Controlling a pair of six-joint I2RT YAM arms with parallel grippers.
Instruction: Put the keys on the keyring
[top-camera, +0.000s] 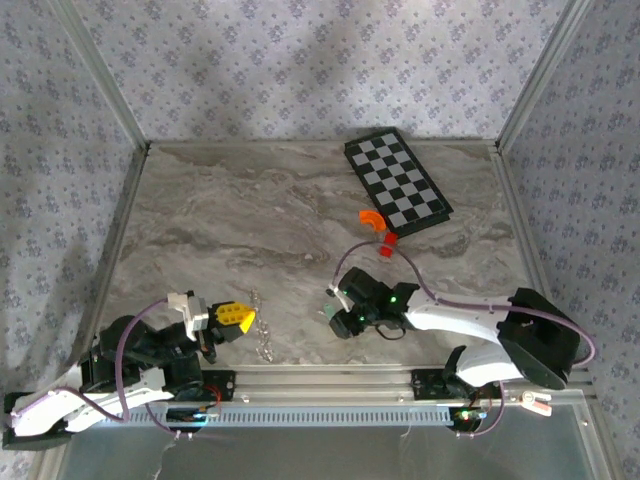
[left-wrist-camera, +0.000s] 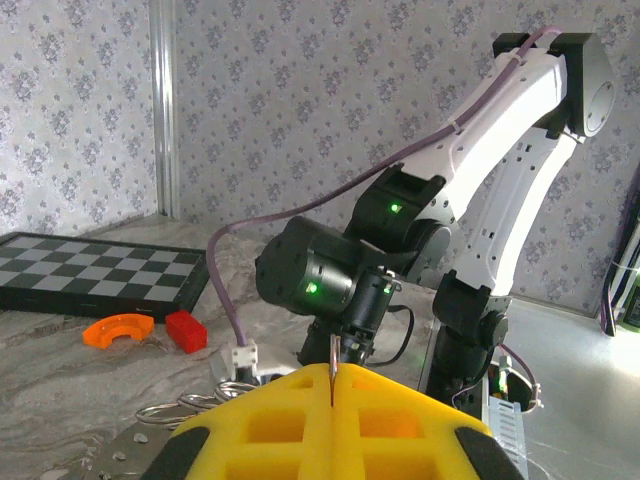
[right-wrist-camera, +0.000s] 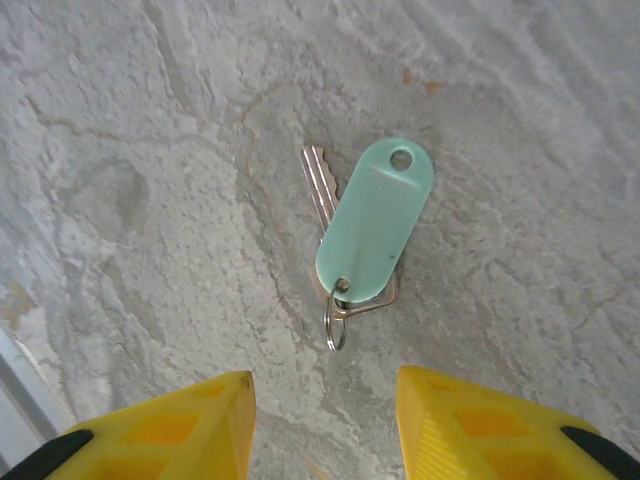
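The keys (right-wrist-camera: 375, 220) lie flat on the marble table: a pale teal oblong tag over a metal key, with a small split ring at its near end. My right gripper (right-wrist-camera: 325, 420) hovers just above them, open, its yellow fingers (right-wrist-camera: 180, 425) short of the ring and touching nothing. It also shows in the top view (top-camera: 340, 308), right of centre near the front. The keyring (top-camera: 263, 330), a stiff metal strip with silvery rings, is held up in my left gripper (top-camera: 248, 318). That gripper (left-wrist-camera: 332, 400) is shut on a thin silvery strip, apparently part of the keyring; silvery loops (left-wrist-camera: 190, 408) trail to its left.
A folded chessboard (top-camera: 398, 182) lies at the back right, with an orange curved piece (top-camera: 371, 218) and a small red block (top-camera: 386, 247) in front of it. Metal frame posts and patterned walls enclose the table. A rail (top-camera: 330, 378) runs along the near edge.
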